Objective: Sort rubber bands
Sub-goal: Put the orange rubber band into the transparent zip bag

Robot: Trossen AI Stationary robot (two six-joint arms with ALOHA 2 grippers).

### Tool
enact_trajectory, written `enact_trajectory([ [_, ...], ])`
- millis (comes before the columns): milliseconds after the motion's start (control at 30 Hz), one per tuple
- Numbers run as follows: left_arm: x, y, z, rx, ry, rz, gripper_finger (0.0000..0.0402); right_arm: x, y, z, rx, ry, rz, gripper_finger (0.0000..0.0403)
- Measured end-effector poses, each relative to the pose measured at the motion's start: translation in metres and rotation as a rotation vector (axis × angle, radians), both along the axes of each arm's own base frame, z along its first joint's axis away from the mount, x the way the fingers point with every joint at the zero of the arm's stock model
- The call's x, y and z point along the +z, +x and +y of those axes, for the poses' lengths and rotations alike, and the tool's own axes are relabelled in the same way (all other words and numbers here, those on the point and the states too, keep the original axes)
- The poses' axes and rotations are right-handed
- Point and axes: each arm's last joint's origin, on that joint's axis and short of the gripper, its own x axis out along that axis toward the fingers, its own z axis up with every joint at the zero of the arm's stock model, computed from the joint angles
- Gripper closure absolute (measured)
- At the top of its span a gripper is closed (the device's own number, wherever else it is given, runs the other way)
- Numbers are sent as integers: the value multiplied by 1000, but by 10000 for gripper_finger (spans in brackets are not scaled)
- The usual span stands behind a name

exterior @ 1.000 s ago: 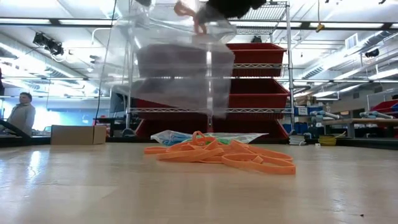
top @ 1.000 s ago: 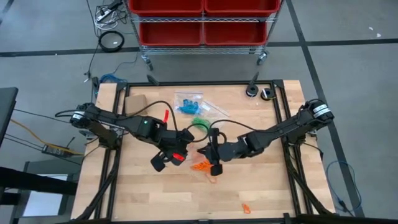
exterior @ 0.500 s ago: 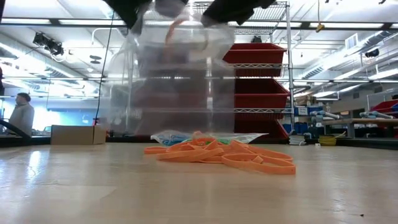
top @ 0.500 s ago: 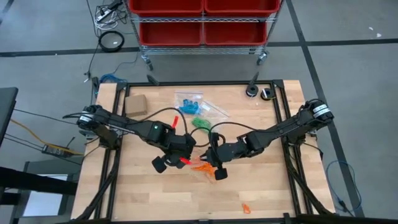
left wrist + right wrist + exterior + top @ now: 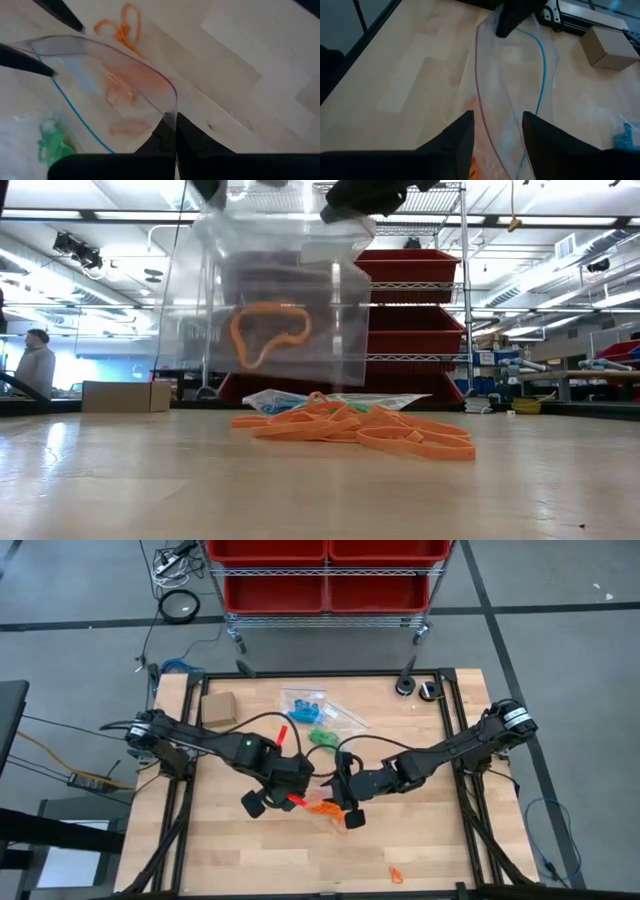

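In the low view, nearest to us on the table lies a heap of orange rubber bands. Above it hangs a clear zip bag with one orange band inside, caught partway down; only this view shows that loop. Behind the heap we see another clear bag with blue and green showing through it, then the tan cardboard box, and a person far off in the room.

From above we place the arms. The left gripper and the right gripper meet over the table's middle, just above the orange heap, but the bag between them barely shows here. Farther back lie green bands and blue bands, with the box toward the left rear corner.

The left wrist view shows its jaws pressed together, pinching the bag's edge, with orange bands on the wood beyond. The right wrist view shows its fingers spread on either side of the bag's open mouth, holding nothing.
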Motion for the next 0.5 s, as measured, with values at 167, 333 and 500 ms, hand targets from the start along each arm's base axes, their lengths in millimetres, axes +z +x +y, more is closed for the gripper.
enact_trajectory([
  [167,7,1,0,-1,-6,-28,401,-1,0,0,17,-18,5,258],
  [333,8,1,0,1,-5,-28,401,-1,0,2,41,-46,4,321],
  [500,8,1,0,10,16,-30,401,-1,-1,4,62,-83,2,394],
])
